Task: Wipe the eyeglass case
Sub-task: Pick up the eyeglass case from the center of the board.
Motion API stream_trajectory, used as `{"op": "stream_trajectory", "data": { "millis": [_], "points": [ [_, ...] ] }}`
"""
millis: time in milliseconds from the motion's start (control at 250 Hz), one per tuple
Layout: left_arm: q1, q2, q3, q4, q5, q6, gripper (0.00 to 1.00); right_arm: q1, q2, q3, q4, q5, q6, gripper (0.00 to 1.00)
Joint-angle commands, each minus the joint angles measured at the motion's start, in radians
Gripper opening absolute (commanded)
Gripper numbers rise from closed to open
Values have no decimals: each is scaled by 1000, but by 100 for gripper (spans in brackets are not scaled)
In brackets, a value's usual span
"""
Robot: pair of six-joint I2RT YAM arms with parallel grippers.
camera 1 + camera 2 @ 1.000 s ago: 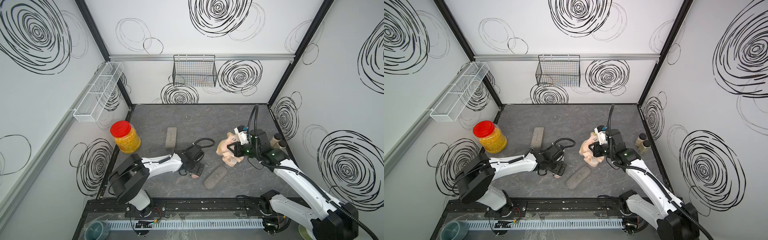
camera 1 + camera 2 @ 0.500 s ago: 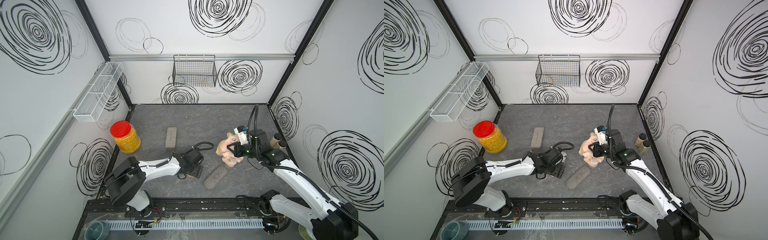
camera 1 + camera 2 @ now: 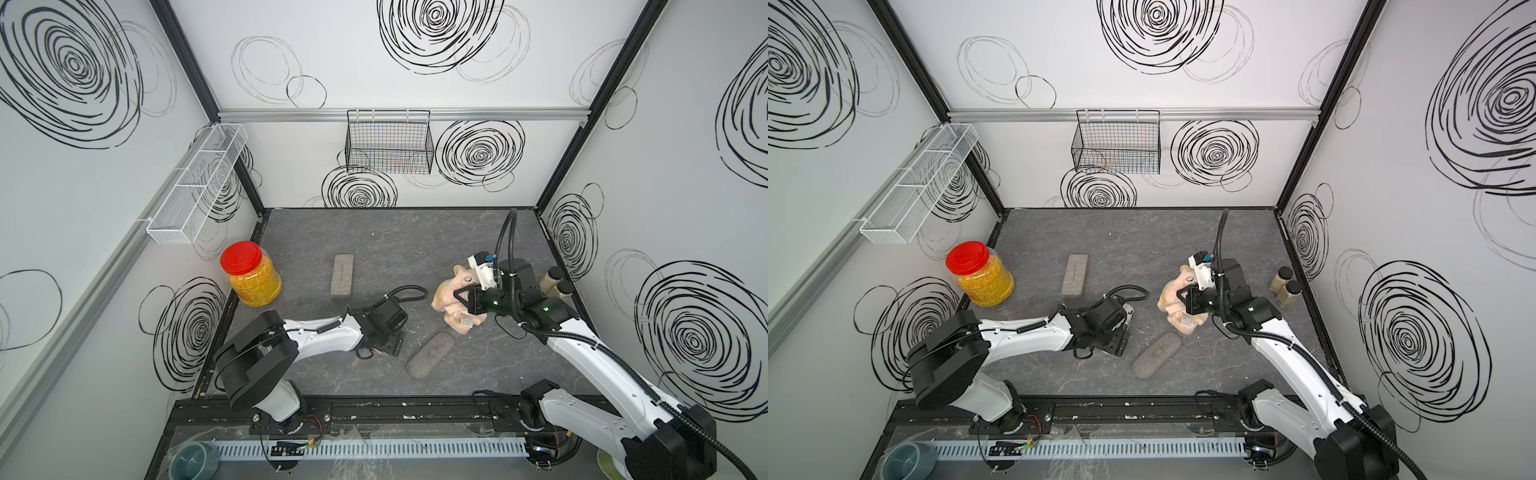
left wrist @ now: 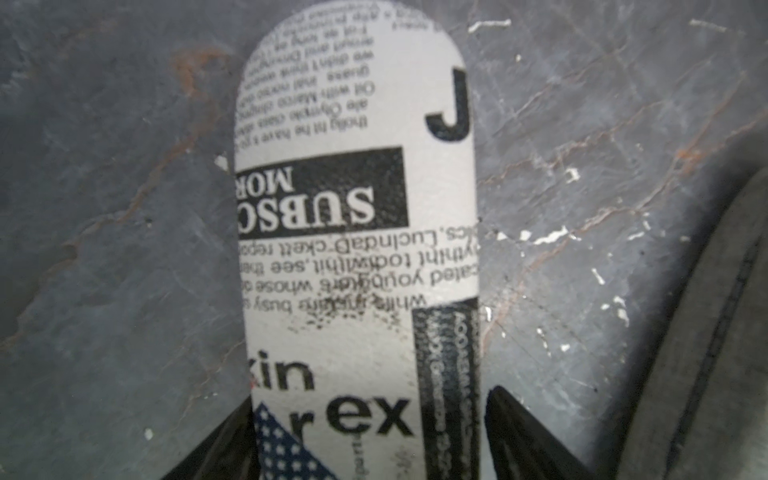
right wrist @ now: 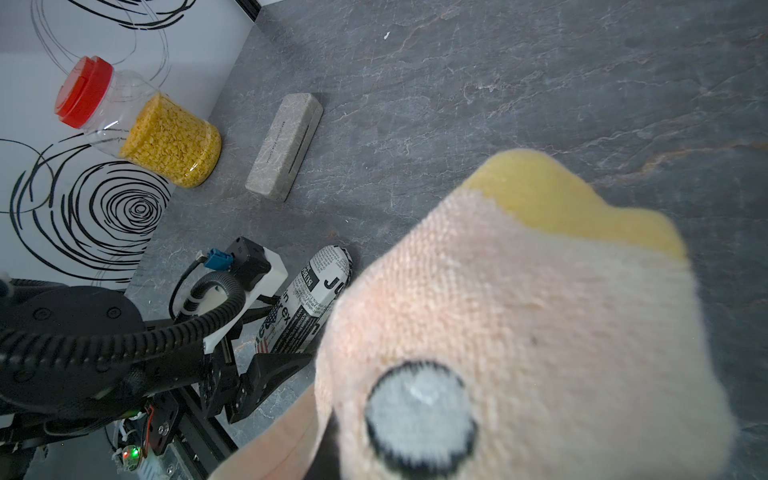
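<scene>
Tabletop point(image 3: 395, 241), jar point(image 3: 253, 278) of yellow grains point(image 3: 257, 289); left hand point(image 4: 370, 419) wide around eyeglass case point(image 4: 357, 199), right hand point(image 3: 462, 298) tight on cloth point(image 3: 444, 301)

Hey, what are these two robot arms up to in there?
The left gripper straddles a newspaper-print eyeglass case lying on the table, with a finger on each side. Whether it grips the case is unclear. The right gripper is shut on a bunched peach cloth, held apart from that case. No wiping has begun yet.

Slate tabletop point(image 3: 395, 241): jar point(image 3: 251, 276), eyeglass cases point(image 3: 430, 354).
</scene>
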Motion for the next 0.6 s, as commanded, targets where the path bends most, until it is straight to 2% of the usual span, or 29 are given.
{"op": "stream_trajectory", "data": {
  "millis": [0, 92, 148, 272, 467, 595],
  "points": [
    [10, 37, -21, 29, 2, -8, 80, 3, -2, 4, 12, -7, -1, 0],
    [8, 44, -24, 26, -4, -4, 77, 3, 0, 4, 11, -5, -1, 0],
    [2, 41, -27, 21, -17, -2, 72, 3, 0, 5, 9, -7, 0, 0],
    [-12, 18, -41, 13, -34, 9, 70, 3, -6, -6, 24, -7, 6, 0],
    [-36, -91, -67, 48, -59, 53, 62, 3, -8, -11, 46, -18, 30, 0],
    [-36, -171, -98, 104, -39, 77, 60, 3, -8, -11, 67, -29, 50, 0]
  ]
}}
